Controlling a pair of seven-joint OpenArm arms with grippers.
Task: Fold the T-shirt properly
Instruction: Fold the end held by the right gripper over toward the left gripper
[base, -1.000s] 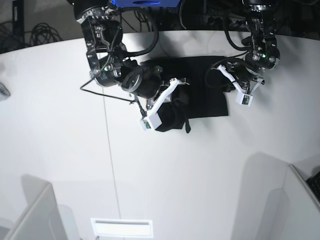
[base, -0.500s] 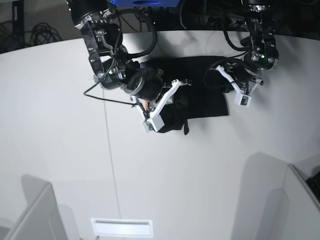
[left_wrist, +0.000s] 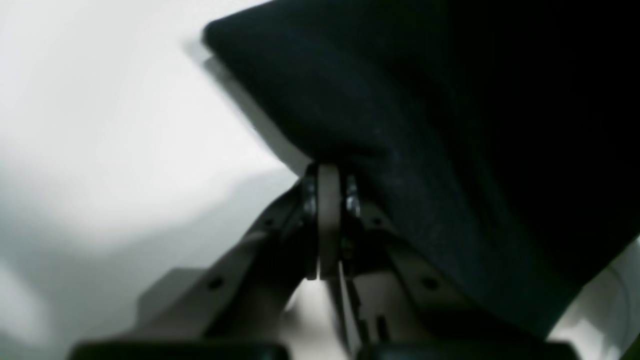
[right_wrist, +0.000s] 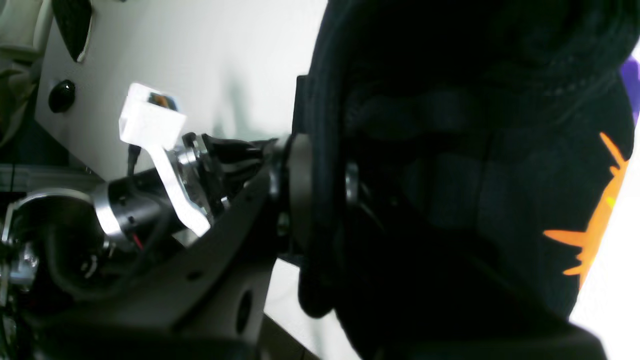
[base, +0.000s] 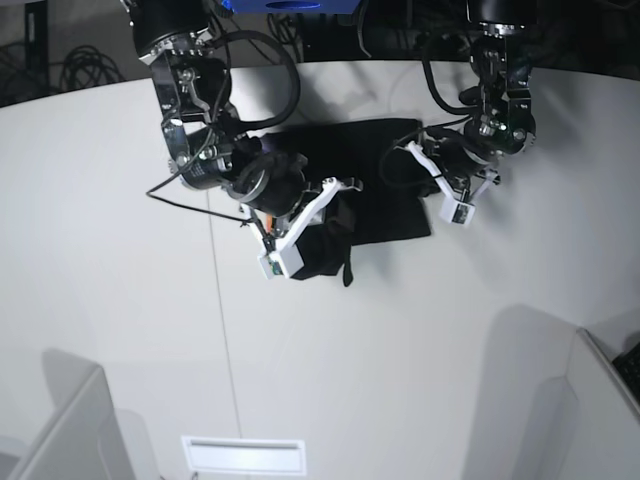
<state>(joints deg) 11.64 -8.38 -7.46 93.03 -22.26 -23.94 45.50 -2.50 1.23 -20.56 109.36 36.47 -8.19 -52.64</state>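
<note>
Nearest to the front edge of the tabletop (base: 330, 380), a wide bare white area takes most of the base view, with a thin seam running from front to back on its left part. Toward the far edge lies the T-shirt (base: 375, 175), black and bunched into a dark rectangle, near the middle of that edge. Its front left part hangs in a lump under the right gripper (base: 318, 222), which stands over the cloth with its white camera block just in front. From the right wrist view, the fingers (right_wrist: 300, 195) of this gripper are pressed on a thick rolled fold of the black cloth, so it is clamped on the T-shirt; a piece of the orange print (right_wrist: 597, 215) shows at the edge of the fabric, with a bit of purple above it. At the right side of the T-shirt, the left gripper (base: 432, 172) meets the cloth's edge. Its wrist view shows the two fingers (left_wrist: 327, 220) pressed together, with the black fabric reaching their tips; whether cloth is pinched between them I cannot tell.
</note>
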